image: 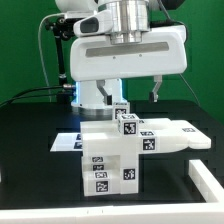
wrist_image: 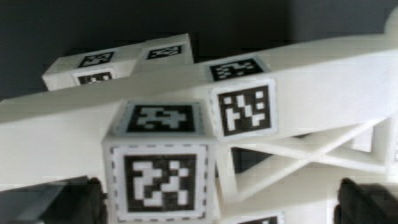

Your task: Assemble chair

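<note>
The chair [image: 118, 152] sits mid-worktop [image: 30, 150], its blocky end nearest at 6 o'clock and its long axis running toward 2 o'clock. Open black worktop lies at 9 o'clock. Behind, the hand [image: 135, 97] hovers above it, fingers spread, holding nothing.

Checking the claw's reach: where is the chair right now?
In the exterior view, the chair stands at the table's centre, directly below the claw.
</note>
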Available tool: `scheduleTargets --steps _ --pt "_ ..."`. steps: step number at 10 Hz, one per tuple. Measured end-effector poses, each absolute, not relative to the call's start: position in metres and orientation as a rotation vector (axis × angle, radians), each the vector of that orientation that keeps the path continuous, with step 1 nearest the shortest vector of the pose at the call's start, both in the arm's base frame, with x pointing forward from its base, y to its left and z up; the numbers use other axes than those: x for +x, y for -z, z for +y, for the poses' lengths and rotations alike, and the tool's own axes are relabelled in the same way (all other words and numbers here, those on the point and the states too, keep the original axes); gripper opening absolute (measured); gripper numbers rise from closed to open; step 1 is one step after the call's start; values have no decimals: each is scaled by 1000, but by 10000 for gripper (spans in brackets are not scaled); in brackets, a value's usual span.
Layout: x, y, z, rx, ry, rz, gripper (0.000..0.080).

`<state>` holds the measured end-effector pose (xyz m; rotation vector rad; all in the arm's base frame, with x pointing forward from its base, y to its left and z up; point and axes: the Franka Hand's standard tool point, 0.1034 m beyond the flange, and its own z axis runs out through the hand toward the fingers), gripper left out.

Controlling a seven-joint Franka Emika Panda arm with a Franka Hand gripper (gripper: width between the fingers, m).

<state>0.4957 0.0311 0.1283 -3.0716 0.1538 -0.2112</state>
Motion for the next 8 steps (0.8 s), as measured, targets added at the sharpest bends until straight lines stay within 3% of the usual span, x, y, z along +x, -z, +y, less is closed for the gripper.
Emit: scheduleTargets --steps 3,6,8 --pt "494 -111 24 -3097 193 140 649" --pt "493 -109 24 -3106 186 117 619" --pt "493 -109 24 -3106 185 117 265"
